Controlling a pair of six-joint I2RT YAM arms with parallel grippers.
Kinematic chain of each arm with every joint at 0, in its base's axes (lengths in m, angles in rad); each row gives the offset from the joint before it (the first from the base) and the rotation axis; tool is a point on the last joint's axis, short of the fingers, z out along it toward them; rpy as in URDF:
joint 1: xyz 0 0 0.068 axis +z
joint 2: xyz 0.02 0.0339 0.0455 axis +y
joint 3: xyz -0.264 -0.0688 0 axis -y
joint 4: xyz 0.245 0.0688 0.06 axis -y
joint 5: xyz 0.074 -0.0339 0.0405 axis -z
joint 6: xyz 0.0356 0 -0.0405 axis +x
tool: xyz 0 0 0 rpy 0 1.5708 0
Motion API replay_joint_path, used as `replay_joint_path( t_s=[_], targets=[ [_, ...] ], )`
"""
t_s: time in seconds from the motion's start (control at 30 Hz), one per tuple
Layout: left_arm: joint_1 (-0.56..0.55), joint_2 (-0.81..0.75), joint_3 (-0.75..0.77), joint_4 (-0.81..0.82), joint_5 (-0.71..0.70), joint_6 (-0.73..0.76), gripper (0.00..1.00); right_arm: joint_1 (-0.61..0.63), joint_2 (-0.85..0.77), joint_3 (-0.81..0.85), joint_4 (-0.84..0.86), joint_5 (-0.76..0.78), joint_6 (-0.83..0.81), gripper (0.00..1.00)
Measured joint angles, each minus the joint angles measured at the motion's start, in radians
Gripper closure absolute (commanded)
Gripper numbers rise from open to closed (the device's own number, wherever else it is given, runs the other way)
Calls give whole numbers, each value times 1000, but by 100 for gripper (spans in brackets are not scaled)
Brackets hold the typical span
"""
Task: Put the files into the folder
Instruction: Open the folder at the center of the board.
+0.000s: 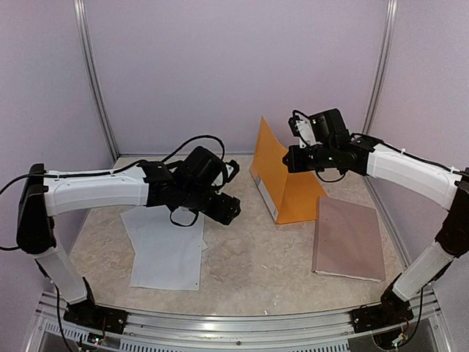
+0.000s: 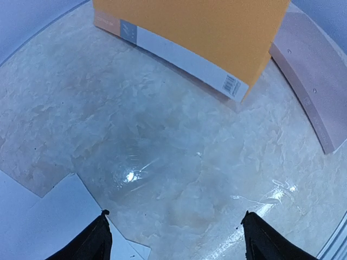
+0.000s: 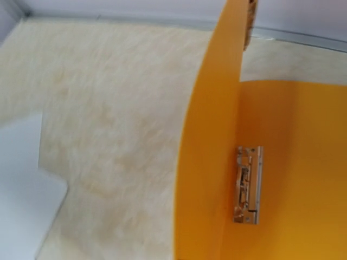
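Inspection from overhead found loose white printed paper sheets [image 1: 167,249] lying on the marble-patterned desk [image 1: 256,271] at left, well apart from the open orange-yellow document folder [image 1: 289,187]; none were inside. Right gripper [image 1: 292,158] was pressed together on the folder's raised cover. Left wrist view: left gripper [image 2: 173,244] was spread and empty, just beside the sheets. Right wrist view: small metal clip [image 3: 248,184] lay exposed inside. Judgement: folder opened, no sheet yet transferred.

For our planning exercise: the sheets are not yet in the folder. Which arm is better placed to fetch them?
Left. The left gripper is open, well above the table beside the files. The right gripper is shut on the folder, holding its cover raised.
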Motion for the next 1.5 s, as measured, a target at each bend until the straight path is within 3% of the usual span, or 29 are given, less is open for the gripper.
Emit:
replay_joint_path(
  t_s=[0.33,0.5,0.63,0.8,0.9,1.27,1.5],
  targets=[
    [279,-285,-95,-108,111,-330,13,307,239,209,-134,253,-102,99],
    [372,-358,-137,-150,145,-411,13,418,395,333,-172,313,-113,87],
    [418,-408,-176,-174,154,-437,12,462,492,398,-191,311,-111,64],
    [442,-445,-214,-186,152,-445,12,468,557,433,-190,240,-108,32],
    [446,-446,-230,-192,151,-445,11,468,587,448,-189,195,-107,18],
    [476,-434,-271,-160,222,-457,6,410,589,377,-127,-10,-91,9],
    [502,-234,-241,-54,357,-490,1,262,529,145,60,-250,-31,3]
  ],
)
